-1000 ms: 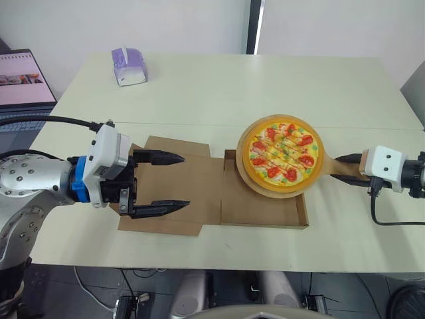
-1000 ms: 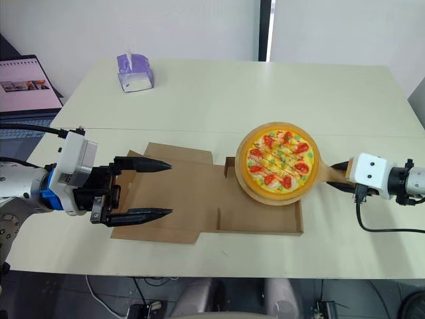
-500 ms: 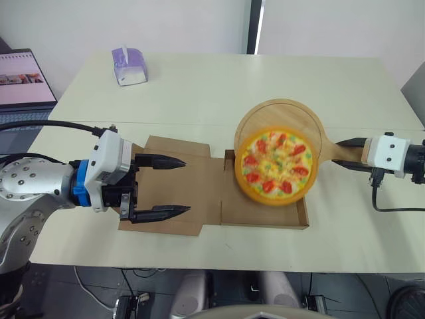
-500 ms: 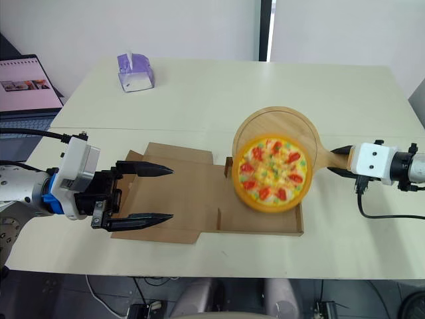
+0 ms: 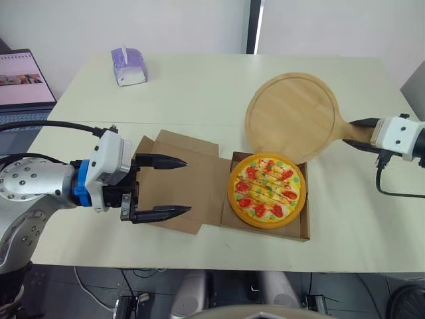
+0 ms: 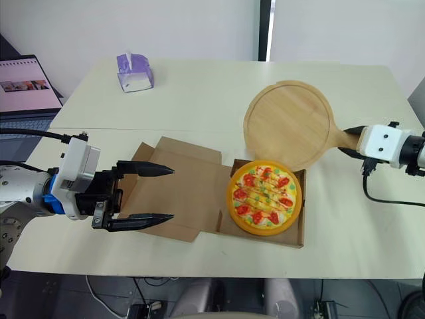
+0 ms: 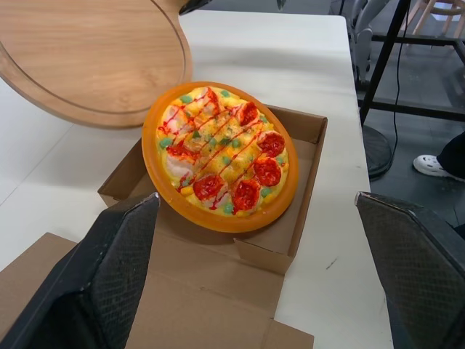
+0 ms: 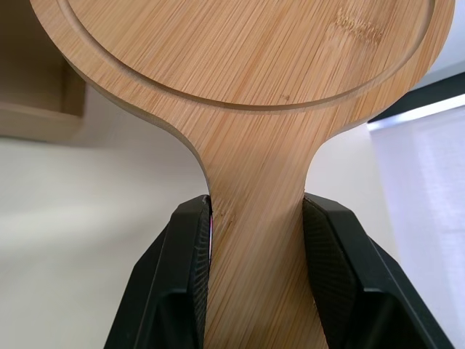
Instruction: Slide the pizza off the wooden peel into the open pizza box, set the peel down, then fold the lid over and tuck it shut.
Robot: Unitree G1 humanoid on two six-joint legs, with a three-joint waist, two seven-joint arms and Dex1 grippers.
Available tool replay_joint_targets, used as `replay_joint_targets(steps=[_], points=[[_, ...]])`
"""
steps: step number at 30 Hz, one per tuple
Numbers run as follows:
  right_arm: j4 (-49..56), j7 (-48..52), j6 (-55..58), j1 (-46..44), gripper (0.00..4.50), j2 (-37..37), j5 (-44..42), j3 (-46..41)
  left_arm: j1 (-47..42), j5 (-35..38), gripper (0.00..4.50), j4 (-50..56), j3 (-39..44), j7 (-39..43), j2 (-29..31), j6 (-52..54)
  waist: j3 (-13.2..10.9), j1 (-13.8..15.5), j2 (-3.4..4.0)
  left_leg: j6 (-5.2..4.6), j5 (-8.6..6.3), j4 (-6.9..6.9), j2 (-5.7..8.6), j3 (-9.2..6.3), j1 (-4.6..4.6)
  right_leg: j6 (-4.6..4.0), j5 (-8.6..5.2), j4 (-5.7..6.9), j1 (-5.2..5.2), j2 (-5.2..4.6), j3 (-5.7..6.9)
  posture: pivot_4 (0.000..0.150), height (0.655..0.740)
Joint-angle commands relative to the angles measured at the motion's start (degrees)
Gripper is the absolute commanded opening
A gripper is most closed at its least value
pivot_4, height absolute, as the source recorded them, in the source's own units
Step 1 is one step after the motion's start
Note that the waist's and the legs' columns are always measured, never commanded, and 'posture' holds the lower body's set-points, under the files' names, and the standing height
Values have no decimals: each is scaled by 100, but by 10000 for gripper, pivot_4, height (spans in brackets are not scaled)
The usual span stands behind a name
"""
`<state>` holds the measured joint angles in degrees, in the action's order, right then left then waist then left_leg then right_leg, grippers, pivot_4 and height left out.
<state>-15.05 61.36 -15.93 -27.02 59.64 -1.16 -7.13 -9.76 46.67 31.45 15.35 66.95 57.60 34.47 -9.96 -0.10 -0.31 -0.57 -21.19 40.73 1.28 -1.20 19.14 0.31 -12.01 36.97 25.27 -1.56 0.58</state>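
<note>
The pizza (image 5: 267, 191) lies in the tray of the open cardboard box (image 5: 303, 228), its lid-side edge up against the tray wall. The box lid (image 5: 174, 178) lies flat to the left. The bare round wooden peel (image 5: 292, 116) hangs tilted above the table behind the box. My right gripper (image 5: 357, 132) is shut on the peel's handle (image 8: 254, 218), one finger (image 8: 182, 276) on each side. My left gripper (image 5: 187, 187) stands open over the flat lid, with nothing between its fingers (image 7: 116, 276). In the left wrist view the pizza (image 7: 221, 153) sits ahead, with the peel (image 7: 94, 58) beyond it.
A purple tissue box (image 5: 129, 66) stands at the table's far left. A laptop (image 5: 23, 78) sits off the table's left side. A seam (image 5: 199, 124) runs across the table behind the box. Chair legs and a shoe (image 7: 436, 163) show past the table's right end.
The pizza slid off the peel and dropped into the box tray. My right gripper lifted the empty peel up and back. The box shifted slightly. My left gripper stayed put.
</note>
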Motion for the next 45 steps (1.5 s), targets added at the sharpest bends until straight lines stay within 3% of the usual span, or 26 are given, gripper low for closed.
replay_joint_targets(steps=[1, 9, 18, 24, 34, 42, 45], points=[[-143, -196, -86, -311, 15621, 143, -150, -263, -88, 68, 45000, 112, 20, -31, -52, -95, 0, 0, 0, 0, 0, 0, 0, 0, 0, 0, 0, 0, 0, 0, 0, 1500, 7251], [-171, -447, 581, -6, 15620, 199, -315, -607, -206, 199, 45000, 251, -110, -65, -193, -58, 0, 12, 0, 0, 0, 0, 0, -1, 1, 0, 0, 0, -1, -1, 0, 1500, 7251], [1136, -676, 2721, 1949, 15619, 61, -829, -1712, -1097, 498, 45000, 512, -772, -917, -952, 204, 1, 73, 2, -1, 0, 4, 2, -4, 5, 1, 1, 3, -3, -3, 1, 1500, 7251], [2157, -937, 4417, 3065, 15618, -321, -1220, -2389, -1387, 178, 45000, 441, -1215, -813, -998, 161, 3, 35, 4, -1, -1, 2, 0, -4, -4, 1, 1, 5, -10, 3, -1, 1500, 7251], [2460, -2057, 6298, 3030, 15617, -1157, -1528, -2352, -1526, -68, 45000, 387, -1489, -1004, -1253, 184, 3, 12, 4, 0, 0, 4, 0, 3, -13, 4, 0, 4, -18, 8, -9, 1500, 7251], [2675, -2231, 6765, 3289, 42812, -1308, -1787, -2425, -1500, -142, 45000, 419, -1510, -1182, -1373, 187, 3, 14, 4, 0, 0, 4, 1, 0, -13, 4, 0, 3, -21, 8, -6, 1500, 7251], [2806, -2044, 6440, 3479, 44740, -1082, -1792, -2613, -1455, -113, 45000, 399, -1436, -1181, -1414, 149, 4, 15, 5, -1, 0, 4, 2, 0, -12, 5, -1, 2, -21, 7, -6, 1500, 7251]])
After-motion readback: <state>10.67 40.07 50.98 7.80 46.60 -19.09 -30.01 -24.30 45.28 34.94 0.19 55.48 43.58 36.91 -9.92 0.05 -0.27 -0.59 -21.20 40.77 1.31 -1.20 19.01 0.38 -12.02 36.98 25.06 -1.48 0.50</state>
